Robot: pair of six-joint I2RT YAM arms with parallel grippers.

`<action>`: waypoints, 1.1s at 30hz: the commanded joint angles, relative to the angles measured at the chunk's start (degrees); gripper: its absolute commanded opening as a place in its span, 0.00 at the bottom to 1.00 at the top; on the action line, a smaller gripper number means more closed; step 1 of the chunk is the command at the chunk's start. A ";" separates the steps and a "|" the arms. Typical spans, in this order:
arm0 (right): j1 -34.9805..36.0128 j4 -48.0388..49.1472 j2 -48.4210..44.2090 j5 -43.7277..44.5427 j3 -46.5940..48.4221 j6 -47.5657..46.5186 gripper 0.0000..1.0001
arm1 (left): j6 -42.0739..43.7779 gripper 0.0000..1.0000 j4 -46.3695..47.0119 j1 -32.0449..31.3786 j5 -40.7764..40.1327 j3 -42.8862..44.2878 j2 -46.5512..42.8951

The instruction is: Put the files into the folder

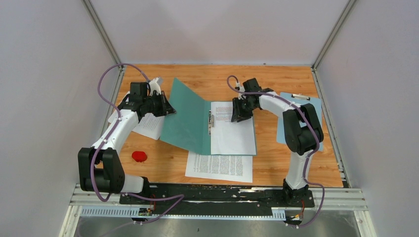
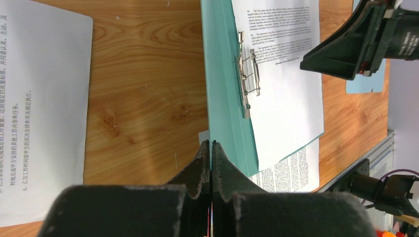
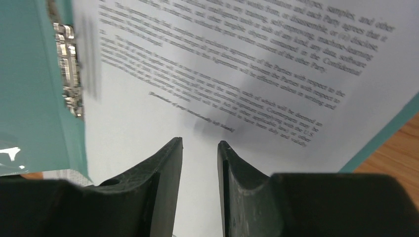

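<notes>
The teal folder (image 1: 187,117) lies open mid-table. Its left cover stands raised, and my left gripper (image 1: 167,110) is shut on that cover's outer edge (image 2: 211,143). One file (image 1: 232,129) lies on the flat right cover beside the metal fastener (image 2: 247,74). My right gripper (image 1: 240,116) is open, its fingertips (image 3: 177,144) down at this file (image 3: 222,74), nothing between them. A second file (image 1: 220,166) lies on the table in front of the folder. A third file (image 1: 149,126) lies under my left arm and shows in the left wrist view (image 2: 39,113).
A light blue clipboard (image 1: 310,104) lies at the right, partly under my right arm. A small red object (image 1: 139,156) sits at the front left. Grey walls enclose the wooden table (image 1: 276,168).
</notes>
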 commanded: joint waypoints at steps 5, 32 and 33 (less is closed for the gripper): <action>1.88 9.92 1.66 -14.34 8.83 0.16 0.38 | 0.68 0.00 1.02 -0.45 0.97 -0.43 -2.02; 5.04 5.09 24.05 -19.22 31.86 -3.62 0.35 | 0.42 0.00 1.13 -0.46 1.10 -0.63 -1.99; 5.05 4.92 24.16 -19.09 31.90 -3.80 0.35 | 0.42 0.00 1.15 -0.43 1.13 -0.64 -2.00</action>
